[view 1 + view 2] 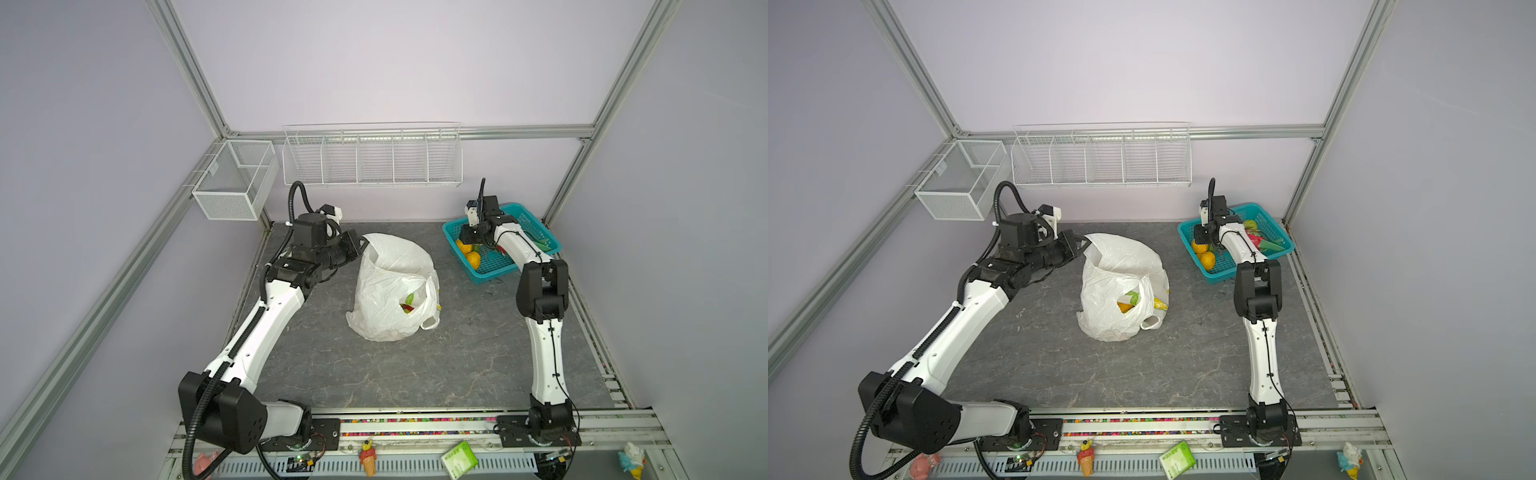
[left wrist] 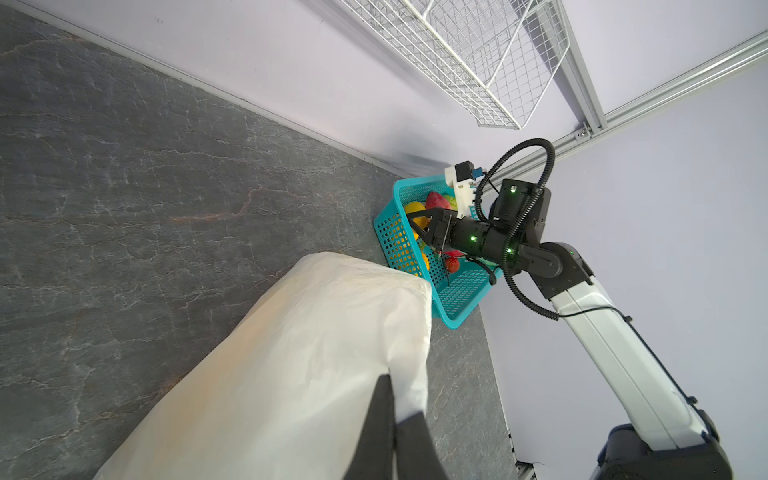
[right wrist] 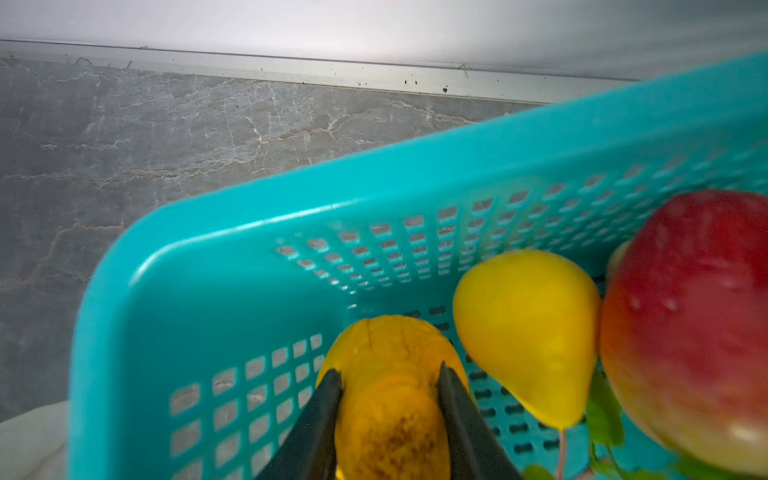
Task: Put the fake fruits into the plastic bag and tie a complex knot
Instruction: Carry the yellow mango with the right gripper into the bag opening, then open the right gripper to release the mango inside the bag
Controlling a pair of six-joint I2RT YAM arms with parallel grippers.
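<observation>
Item: plastic bag (image 1: 386, 266), white, crinkled. It stands slumped at the middle of the grey stone-patterned table (image 1: 374, 374), its mouth gaping toward the right arm's side. One handle loop (image 1: 430, 322) lies loose on the table at the bag's near right.

Fake fruits, bagged: orange and green pieces (image 1: 1126, 304) show through the mouth in both top views.

Left gripper (image 1: 360, 245): pressed together on the bag's upper far-left edge, which it holds raised. In the left wrist view the dark fingers (image 2: 380, 415) pinch the white film between them.

Right gripper (image 3: 388, 386): lowered into the teal basket (image 1: 494, 264) at the table's far right corner, well apart from the bag. Its fingers (image 3: 324, 399) lie against both sides of an orange fruit (image 3: 390, 411), pinching it low in the basket, near a corner wall.

Fake fruits, same basket:
- The yellow fruit (image 3: 528, 332) sits just beside the pinched one.
- It touches a red-yellow fruit (image 3: 690, 316).
- A second orange fruit (image 1: 473, 259) lies nearer the front.
- A red strawberry (image 2: 452, 264) lies just beside the gripper.
</observation>
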